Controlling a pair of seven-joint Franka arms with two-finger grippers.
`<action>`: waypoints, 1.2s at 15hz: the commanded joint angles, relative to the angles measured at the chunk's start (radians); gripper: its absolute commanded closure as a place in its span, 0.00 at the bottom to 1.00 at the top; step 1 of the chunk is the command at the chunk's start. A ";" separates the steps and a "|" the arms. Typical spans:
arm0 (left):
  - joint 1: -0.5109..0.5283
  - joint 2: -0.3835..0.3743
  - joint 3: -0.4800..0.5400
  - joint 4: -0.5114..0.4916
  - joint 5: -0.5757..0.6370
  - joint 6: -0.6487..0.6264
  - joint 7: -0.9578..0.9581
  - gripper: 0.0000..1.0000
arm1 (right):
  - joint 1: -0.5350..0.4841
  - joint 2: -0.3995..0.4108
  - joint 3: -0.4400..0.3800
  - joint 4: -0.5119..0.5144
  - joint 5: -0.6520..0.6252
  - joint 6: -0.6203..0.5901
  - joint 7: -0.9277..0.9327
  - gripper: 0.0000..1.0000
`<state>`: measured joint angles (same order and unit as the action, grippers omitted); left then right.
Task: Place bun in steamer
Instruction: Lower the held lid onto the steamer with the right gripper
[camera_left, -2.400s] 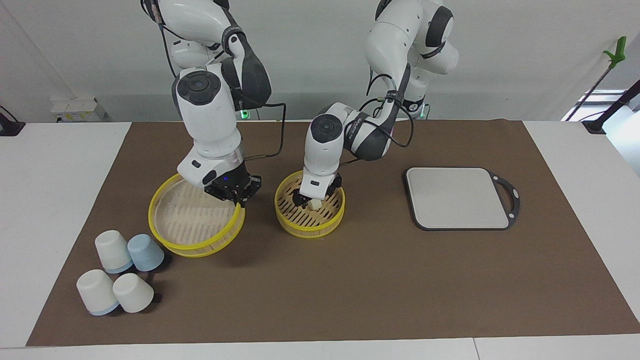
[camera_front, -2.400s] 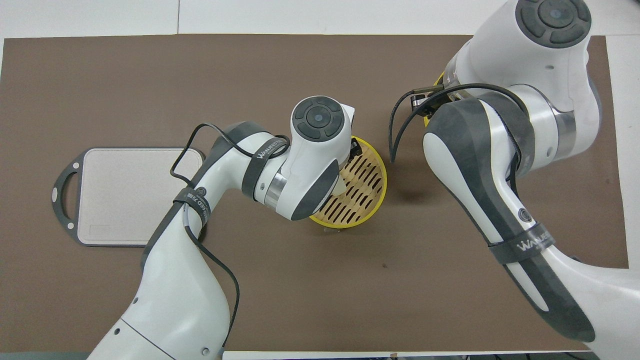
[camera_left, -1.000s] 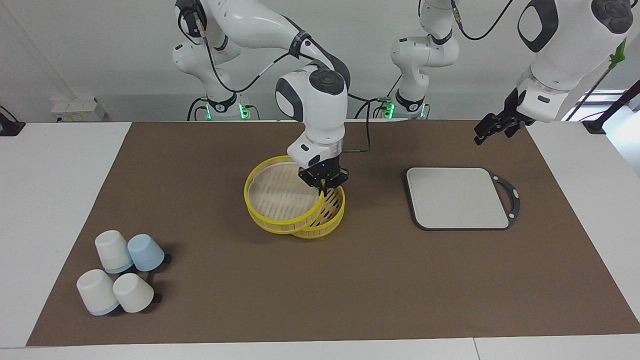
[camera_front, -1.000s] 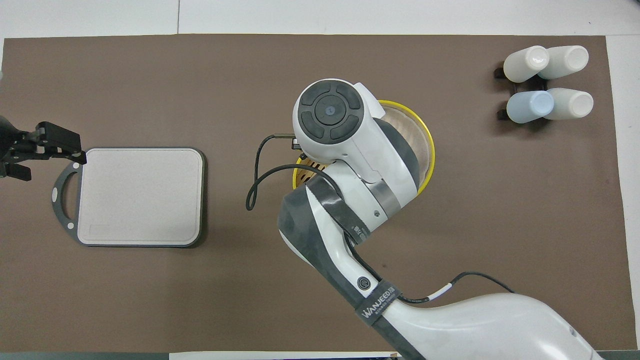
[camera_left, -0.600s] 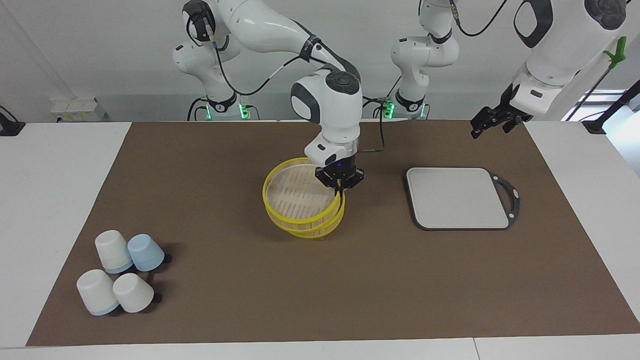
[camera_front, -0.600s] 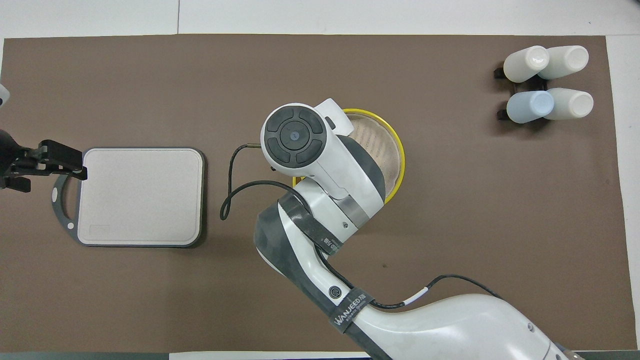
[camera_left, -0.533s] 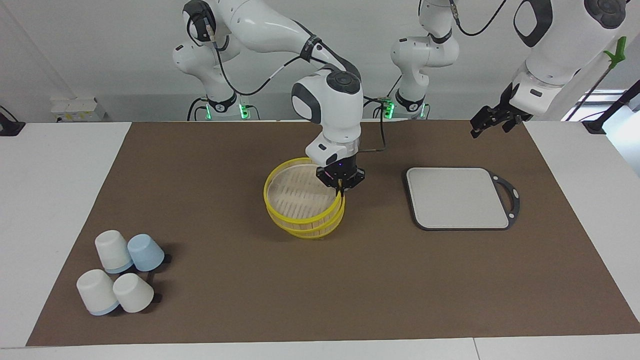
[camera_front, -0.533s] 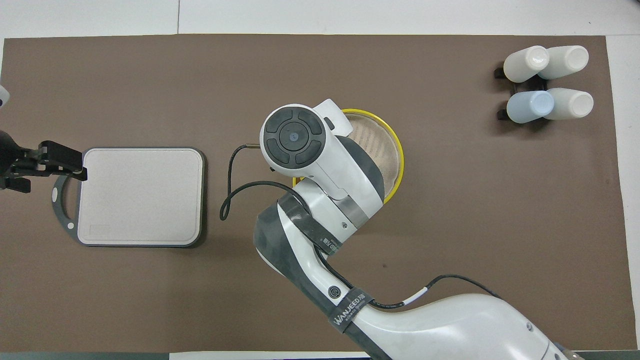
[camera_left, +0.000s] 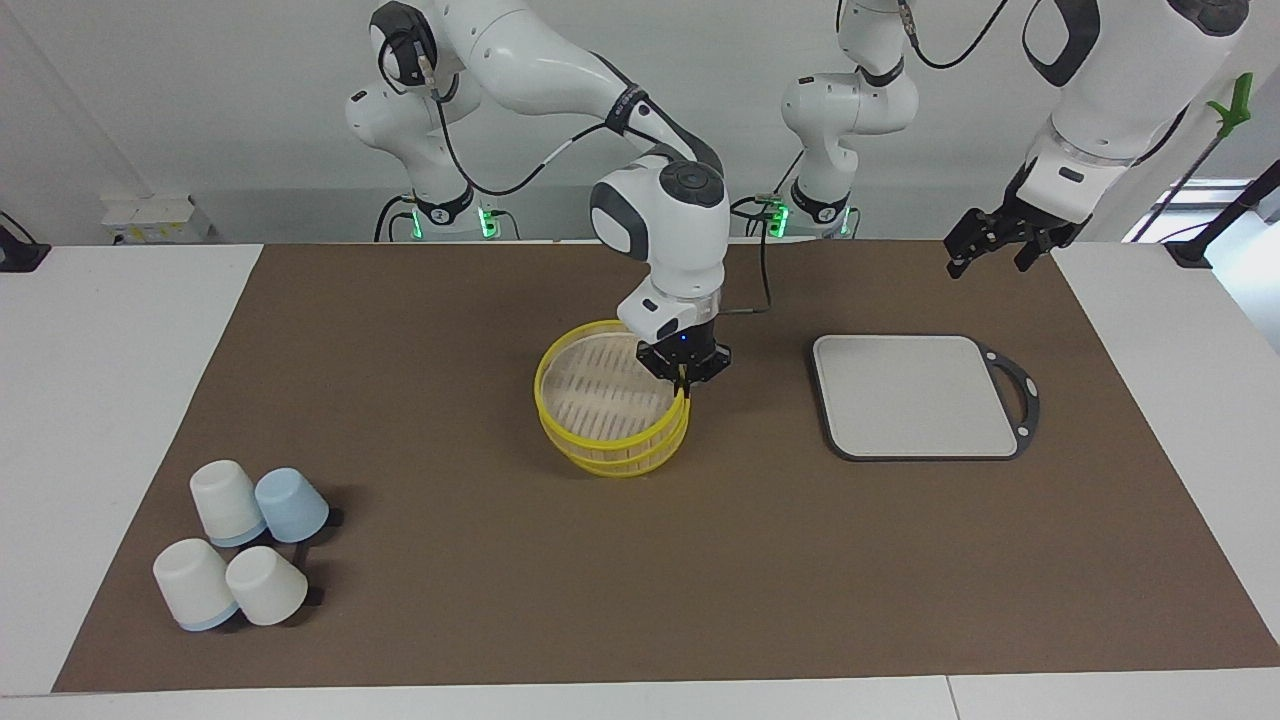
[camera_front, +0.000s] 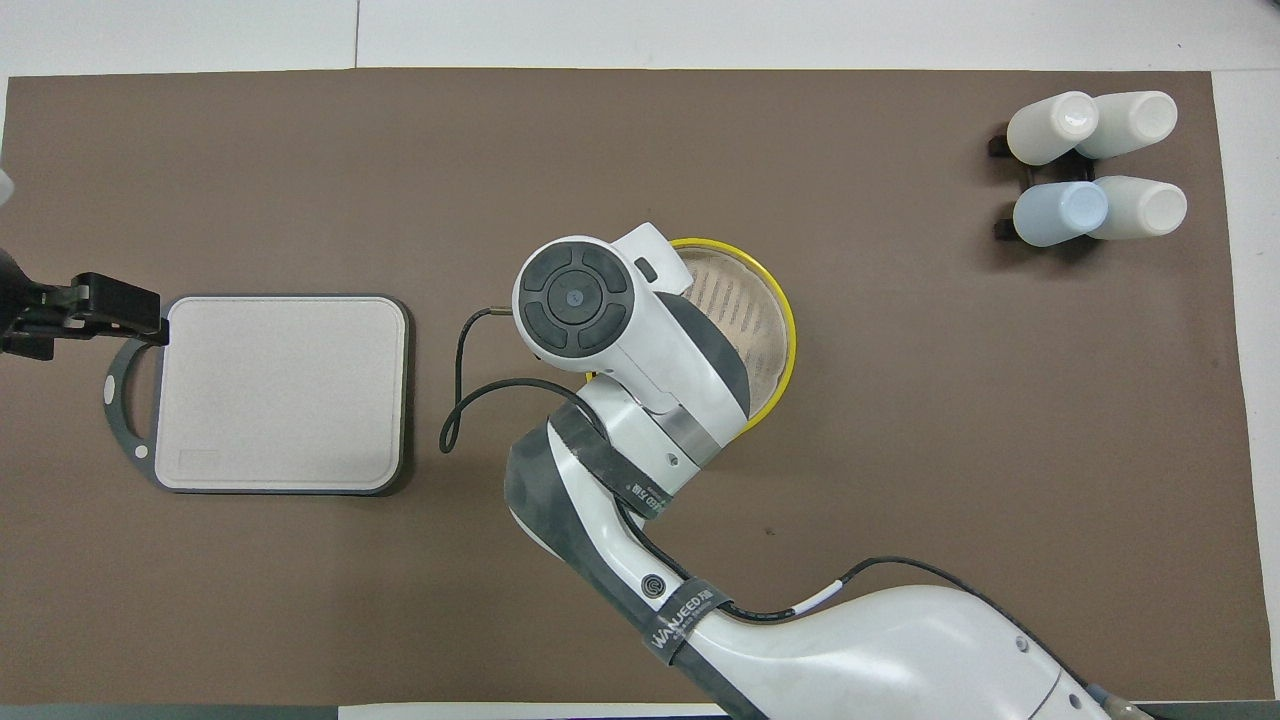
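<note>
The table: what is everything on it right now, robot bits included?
steamer: one, yellow-rimmed, mid-mat.
lid: one, yellow-rimmed, slatted, held just above the steamer, a little askew.
bun: none visible.
board: one, grey, dark-handled, toward the left arm's end.
cups: four upturned, three white and one pale blue, toward the right arm's end.
mat: one, brown, under everything.
right gripper: jaws shut on the lid's rim.
left gripper: waiting above the mat's corner near the board.

The right tool and its arm cover the steamer from its 3 o'clock rim in the facing view, blocking entry from above. The grey board lies at 3 o'clock, the cups at 8 o'clock, with bare worktop between. The left tool hangs over the worktop's edge at 1 o'clock of the board.
</note>
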<state>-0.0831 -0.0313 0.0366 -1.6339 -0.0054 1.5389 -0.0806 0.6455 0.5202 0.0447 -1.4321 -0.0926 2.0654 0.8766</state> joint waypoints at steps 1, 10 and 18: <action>0.005 -0.016 -0.009 -0.023 0.025 0.007 0.027 0.00 | 0.014 -0.009 0.001 -0.014 -0.013 0.021 0.033 1.00; -0.012 -0.001 -0.006 -0.014 0.015 -0.025 0.025 0.00 | 0.014 -0.015 0.001 -0.059 -0.015 0.071 0.045 1.00; 0.034 -0.019 -0.035 -0.014 0.016 -0.037 0.024 0.00 | 0.013 -0.019 0.003 -0.070 -0.006 0.071 0.045 0.40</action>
<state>-0.0827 -0.0244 0.0254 -1.6354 -0.0030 1.5170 -0.0662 0.6636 0.5197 0.0434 -1.4708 -0.0926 2.1103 0.8955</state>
